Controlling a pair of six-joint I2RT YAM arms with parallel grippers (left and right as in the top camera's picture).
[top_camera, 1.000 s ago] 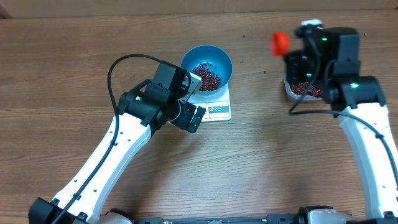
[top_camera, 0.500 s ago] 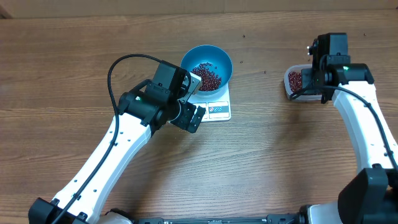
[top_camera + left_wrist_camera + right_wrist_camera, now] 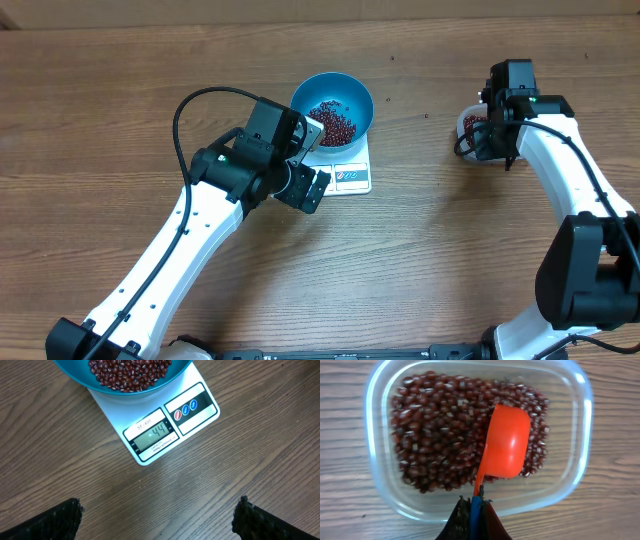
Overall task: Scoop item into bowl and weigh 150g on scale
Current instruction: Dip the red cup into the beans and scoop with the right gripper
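Left gripper (image 3: 157, 520): fingers wide apart, empty, over bare wood. Scale (image 3: 170, 420) just ahead of it; blue bowl (image 3: 80, 370) on scale, beans (image 3: 130, 370) inside. Right gripper (image 3: 472, 520): clamped on red scoop (image 3: 507, 442) handle; scoop ahead, in bean-filled clear tub (image 3: 375, 425).

Overhead looks down on all; left wrist shares the scale (image 3: 352, 178), closer.

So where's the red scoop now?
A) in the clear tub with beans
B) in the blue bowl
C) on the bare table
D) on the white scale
A: the right wrist view shows the red scoop over the beans inside the clear tub, held by the right gripper.
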